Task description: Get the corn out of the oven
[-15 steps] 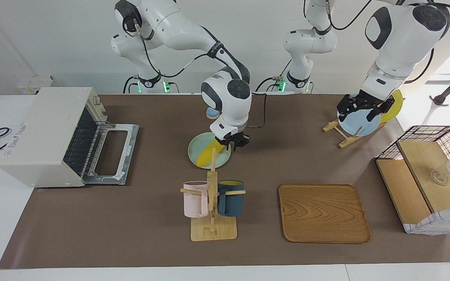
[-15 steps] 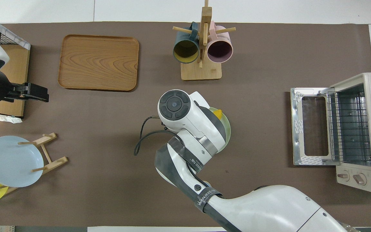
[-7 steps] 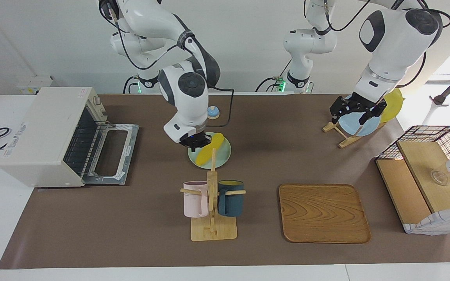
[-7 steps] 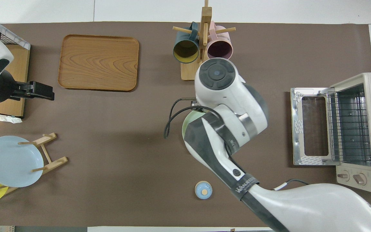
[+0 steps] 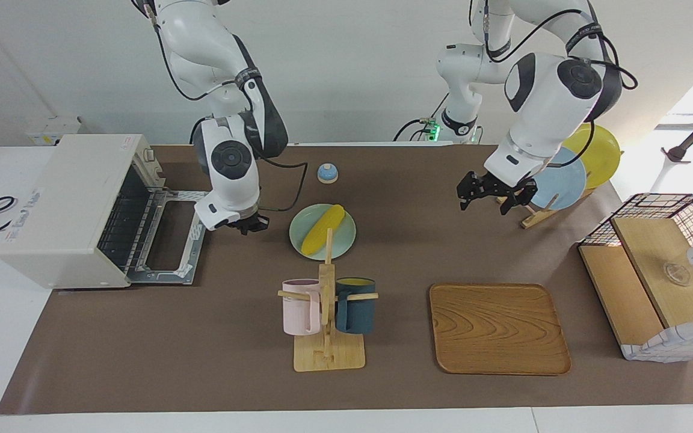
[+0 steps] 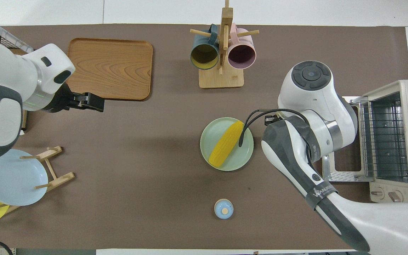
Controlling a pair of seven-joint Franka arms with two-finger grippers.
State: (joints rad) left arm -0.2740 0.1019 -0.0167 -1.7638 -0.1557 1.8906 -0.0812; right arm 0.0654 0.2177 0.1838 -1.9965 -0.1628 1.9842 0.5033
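The yellow corn (image 5: pixel 322 230) (image 6: pixel 226 143) lies across a pale green plate (image 5: pixel 341 242) (image 6: pixel 242 160) in the middle of the table, outside the oven. The cream-white oven (image 5: pixel 64 204) (image 6: pixel 407 141) stands at the right arm's end with its door (image 5: pixel 169 236) folded down flat and its wire rack (image 6: pixel 384 141) bare. My right gripper (image 5: pixel 250 225) is shut on nothing, low over the table between the oven door and the plate; the overhead view hides it under its own arm. My left gripper (image 5: pixel 491 197) (image 6: pixel 92 102) hangs open and holds nothing.
A mug stand (image 5: pixel 327 337) with a pink and a dark blue mug stands farther from the robots than the plate. A wooden tray (image 5: pixel 498 328), a plate rack (image 5: pixel 554 186), a wood-and-wire box (image 5: pixel 659 270) and a small blue bell (image 5: pixel 327 173) also sit on the table.
The right gripper has let go of the plate with the corn on it, shut, and swung toward the oven door. The left gripper has moved from beside the wood-and-wire box toward the table's middle.
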